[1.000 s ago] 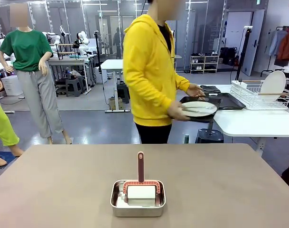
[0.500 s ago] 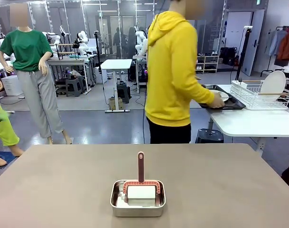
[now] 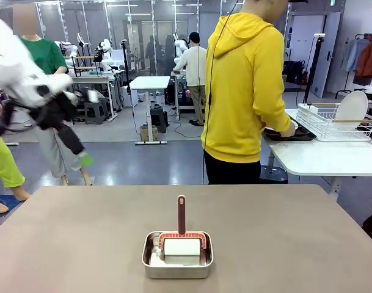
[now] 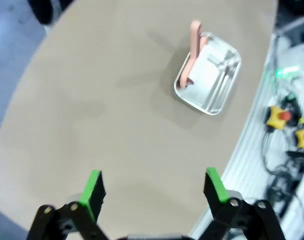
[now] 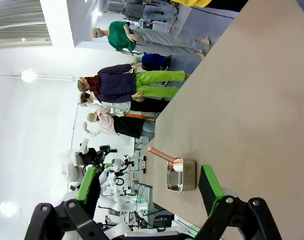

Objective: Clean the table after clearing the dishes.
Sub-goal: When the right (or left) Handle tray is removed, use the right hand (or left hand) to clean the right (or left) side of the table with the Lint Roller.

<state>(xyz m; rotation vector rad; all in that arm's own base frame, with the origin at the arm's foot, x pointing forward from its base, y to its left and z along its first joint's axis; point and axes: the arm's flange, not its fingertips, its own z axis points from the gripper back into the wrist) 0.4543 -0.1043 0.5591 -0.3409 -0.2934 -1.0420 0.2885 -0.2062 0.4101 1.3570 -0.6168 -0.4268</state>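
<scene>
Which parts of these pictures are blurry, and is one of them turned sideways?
Front view: the white robot arm at left is smeared by motion, while the small steel pan is sharp. Left wrist view: softly blurred all over. Right wrist view: crisp, but rolled, so the taupe table runs sideways.

- Taupe-brown table, matte top.
- Small steel pan at its 6 o'clock, near the front edge.
- Red-handled white roller inside, handle toward 12 o'clock.
</scene>
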